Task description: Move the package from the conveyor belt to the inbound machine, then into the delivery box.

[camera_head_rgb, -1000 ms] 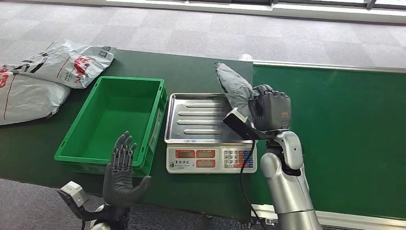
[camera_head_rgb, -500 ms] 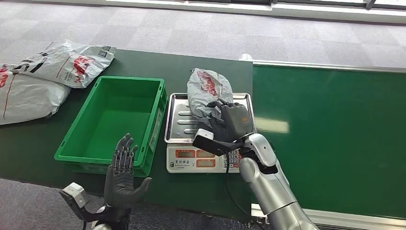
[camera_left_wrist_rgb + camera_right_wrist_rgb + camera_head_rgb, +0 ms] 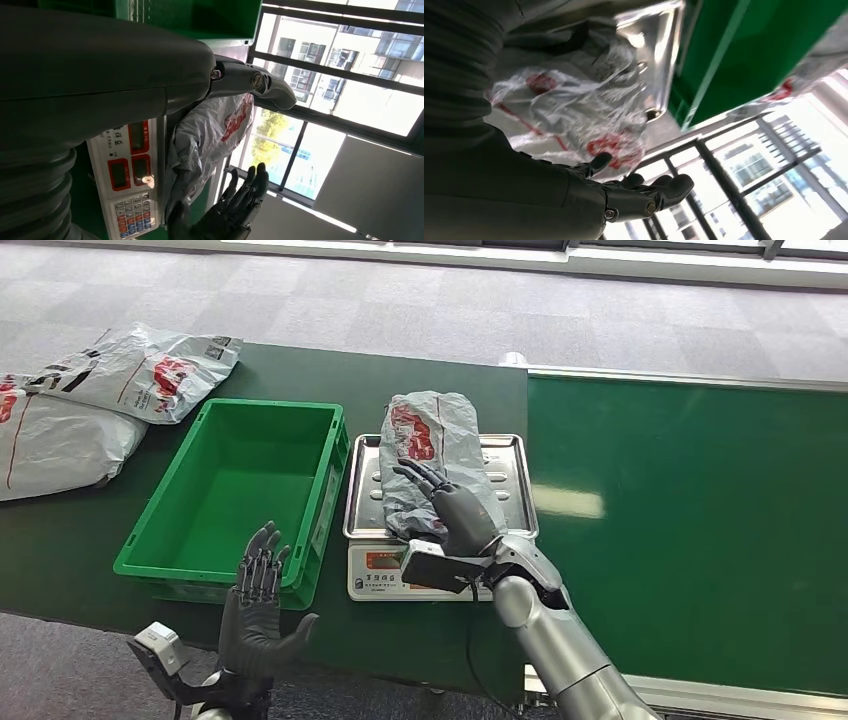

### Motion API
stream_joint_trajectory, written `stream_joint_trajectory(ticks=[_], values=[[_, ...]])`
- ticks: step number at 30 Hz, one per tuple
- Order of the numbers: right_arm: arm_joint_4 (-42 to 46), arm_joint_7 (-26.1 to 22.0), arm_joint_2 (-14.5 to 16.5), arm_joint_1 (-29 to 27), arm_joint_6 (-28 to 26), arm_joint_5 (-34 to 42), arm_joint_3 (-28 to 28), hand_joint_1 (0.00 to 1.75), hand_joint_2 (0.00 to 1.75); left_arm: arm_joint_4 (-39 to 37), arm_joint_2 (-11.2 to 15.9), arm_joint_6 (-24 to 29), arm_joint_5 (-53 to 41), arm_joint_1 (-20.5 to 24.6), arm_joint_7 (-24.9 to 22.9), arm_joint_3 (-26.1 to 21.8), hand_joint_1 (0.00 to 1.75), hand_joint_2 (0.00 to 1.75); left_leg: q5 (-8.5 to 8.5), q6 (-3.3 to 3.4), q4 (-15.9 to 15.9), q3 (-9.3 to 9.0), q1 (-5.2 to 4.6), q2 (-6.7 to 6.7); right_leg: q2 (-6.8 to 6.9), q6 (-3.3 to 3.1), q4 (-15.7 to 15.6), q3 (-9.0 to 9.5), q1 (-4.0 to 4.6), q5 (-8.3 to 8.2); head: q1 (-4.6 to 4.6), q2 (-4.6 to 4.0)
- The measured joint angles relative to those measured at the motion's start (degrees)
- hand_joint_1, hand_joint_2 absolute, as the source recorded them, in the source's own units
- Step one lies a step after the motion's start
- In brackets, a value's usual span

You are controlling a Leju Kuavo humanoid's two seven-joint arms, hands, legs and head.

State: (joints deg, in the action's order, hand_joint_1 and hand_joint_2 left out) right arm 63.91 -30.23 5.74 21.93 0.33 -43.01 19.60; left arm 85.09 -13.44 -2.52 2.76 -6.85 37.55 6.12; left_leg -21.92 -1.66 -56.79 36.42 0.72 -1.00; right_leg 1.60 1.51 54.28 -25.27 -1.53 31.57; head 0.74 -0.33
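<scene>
the left hand [image 3: 255,605] waits open and empty by the green delivery box [image 3: 240,495]; the right hand [image 3: 450,510], fingers spread, moves away from the package [image 3: 430,455] lying on the scale tray [image 3: 510,485] for weighing.

Package [image 3: 432,445]: thin grey plastic film, crinkled and glossy, red print on its face; highlights are seen along the creases in the right wrist view.
Scale tray [image 3: 512,480]: bright sheet metal, polished and ribbed, window light mirrored in it.
Scale body [image 3: 380,575]: smooth pale plastic, with red display windows and a coloured keypad.
Crate [image 3: 236,492]: moulded green plastic, smooth, with a slight sheen.
Counter [image 3: 90,545]: covered in dark green matt sheet.
Conveyor belt [image 3: 690,530]: brighter green, slightly shiny, edged with a pale metal rail.
Spare bags [image 3: 110,390]: white and grey glossy plastic film, wrinkled.
Right hand [image 3: 455,510]: dark matt plastic.
Right arm [image 3: 560,650]: silver with a satin sheen.
Floor [image 3: 420,310]: grey carpet tiles, rough-textured.
</scene>
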Motion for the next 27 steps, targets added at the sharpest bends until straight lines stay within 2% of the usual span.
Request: stream_joint_trajectory(ticks=[4,7,8,10,11,12,16,18,21,24,27], values=[[3.4,-8.3,-0.4,-0.7,15.6,20.5,-0.5,0.0,0.0,0.0,0.2,0.1,0.2,-0.1,0.0,0.0,0.0,1.75,0.0,0.0,0.0,0.0,0.01,0.0,0.0,0.0,0.0,-0.01,-0.02,0.0,0.0,0.0],[9.1,-9.8,-0.8,-1.9,23.7,31.6,-1.4,0.0,0.0,0.0,0.2,0.4,0.4,-0.3,0.1,0.0,0.0,1.75,-0.01,0.0,0.0,0.01,0.02,0.0,0.0,0.0,0.0,-0.02,-0.02,0.0,-0.01,0.0],[11.1,-9.9,-0.8,-2.1,25.1,34.0,-1.7,0.0,0.44,0.1,0.2,0.6,0.4,-0.4,0.1,0.0,0.0,1.75,-0.01,0.0,0.0,0.01,0.02,-0.02,-0.04,0.0,0.0,-0.03,-0.01,0.0,-0.01,0.0],[14.8,-10.0,-0.9,-2.8,23.4,34.4,-2.1,0.0,1.31,0.4,0.2,1.5,0.2,-0.7,0.2,0.0,0.0,0.87,-0.01,0.0,0.0,0.01,0.02,-0.04,-0.07,0.0,0.0,-0.04,0.0,0.0,0.0,0.0],[16.8,-10.0,-0.9,-3.2,19.6,32.5,-2.2,0.0,1.75,0.7,0.2,2.5,-0.4,-0.9,0.2,0.0,0.0,0.44,-0.01,0.0,0.0,0.01,0.02,-0.04,-0.06,0.0,0.0,-0.04,0.0,0.0,-0.01,0.0],[18.9,-10.0,-0.9,-3.7,14.7,29.9,-2.4,0.0,1.75,1.2,0.2,3.9,-1.4,-1.2,0.2,0.0,0.0,0.0,-0.01,0.0,0.0,0.01,0.02,-0.03,-0.04,-0.01,0.0,-0.04,0.0,0.01,0.0,0.0],[26.2,-9.7,-0.9,-6.2,-7.8,15.0,-2.4,0.0,1.75,3.9,0.2,12.0,-10.0,-1.8,-1.3,-0.1,0.0,1.75,-0.01,0.0,0.0,0.01,0.08,-0.01,0.0,-0.01,0.0,-0.05,-0.01,0.01,-0.01,0.0],[29.9,-9.4,-0.7,-8.4,-15.5,10.0,-2.4,0.0,1.75,5.6,0.2,14.3,-14.8,-0.7,-1.8,-0.1,0.0,1.75,0.0,0.0,0.0,0.03,0.1,0.04,0.06,-0.01,0.0,-0.04,-0.02,0.0,0.0,0.0],[34.5,-9.1,-0.5,-11.3,-24.1,6.5,-2.0,0.0,1.75,7.3,0.2,17.6,-22.9,3.7,-3.1,0.0,0.0,1.75,0.0,0.0,0.0,0.03,0.11,0.12,0.12,0.0,0.0,-0.01,0.0,0.0,-0.01,0.0],[37.4,-8.7,-0.4,-13.4,-28.0,5.5,-1.0,0.0,1.75,7.4,0.4,23.3,-32.9,9.8,-6.1,0.9,0.0,1.75,0.04,-0.03,0.0,0.02,0.11,0.12,0.11,0.0,0.0,-0.01,0.01,-0.03,-0.01,0.0],[38.3,-7.5,-0.3,-14.0,-28.8,6.1,-0.1,0.0,1.75,5.3,0.8,28.1,-41.3,16.6,-9.6,3.2,0.0,1.75,0.14,-0.05,0.0,0.03,0.13,0.13,0.11,0.01,0.0,-0.02,0.01,-0.1,-0.01,0.0]])
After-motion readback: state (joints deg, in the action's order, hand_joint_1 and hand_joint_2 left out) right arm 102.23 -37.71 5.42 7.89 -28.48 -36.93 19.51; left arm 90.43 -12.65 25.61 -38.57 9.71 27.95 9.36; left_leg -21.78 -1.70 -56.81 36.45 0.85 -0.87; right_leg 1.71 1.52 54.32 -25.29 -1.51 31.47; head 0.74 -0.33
